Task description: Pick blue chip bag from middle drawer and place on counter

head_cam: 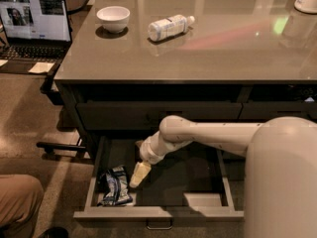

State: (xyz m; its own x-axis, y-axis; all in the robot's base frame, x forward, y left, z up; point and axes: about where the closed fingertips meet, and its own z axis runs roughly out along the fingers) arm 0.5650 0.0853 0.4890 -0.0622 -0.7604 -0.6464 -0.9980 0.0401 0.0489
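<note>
The blue chip bag (115, 185) lies crumpled in the front left corner of the open middle drawer (158, 213). My gripper (138, 175) hangs inside the drawer on the white arm, just right of the bag and slightly above the drawer floor, close to the bag's right edge. Nothing shows in the gripper. The glossy grey-brown counter (223, 48) spreads above the drawer.
On the counter lie a clear plastic bottle (169, 27) on its side and a white bowl (113, 18). A laptop (34, 29) stands on a darker desk at left. A person's knee (17, 202) is at lower left. My own arm (282, 177) fills the lower right.
</note>
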